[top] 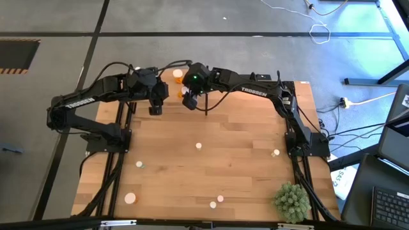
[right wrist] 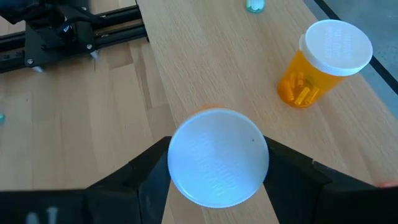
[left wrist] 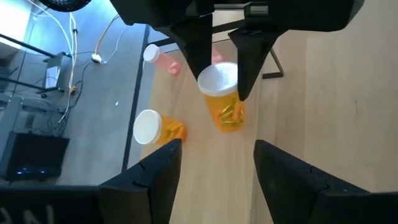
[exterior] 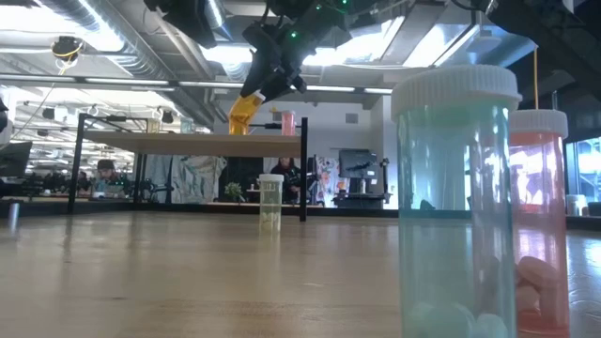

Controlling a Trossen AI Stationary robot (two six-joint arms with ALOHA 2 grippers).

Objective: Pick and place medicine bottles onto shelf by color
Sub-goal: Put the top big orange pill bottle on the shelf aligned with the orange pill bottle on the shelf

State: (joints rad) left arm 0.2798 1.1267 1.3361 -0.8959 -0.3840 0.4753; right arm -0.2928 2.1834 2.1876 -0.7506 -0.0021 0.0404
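While gripped, orange bottle (left wrist: 224, 102) upright — cap up, right gripper (right wrist: 217, 163) clamped.

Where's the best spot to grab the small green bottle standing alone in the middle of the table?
Pinch the green bottle across its white cap, coming straight down. It stands upright, cap up, with bare table on every side.

Pale matt wooden shelf (right wrist: 205, 56), seemingly smooth.
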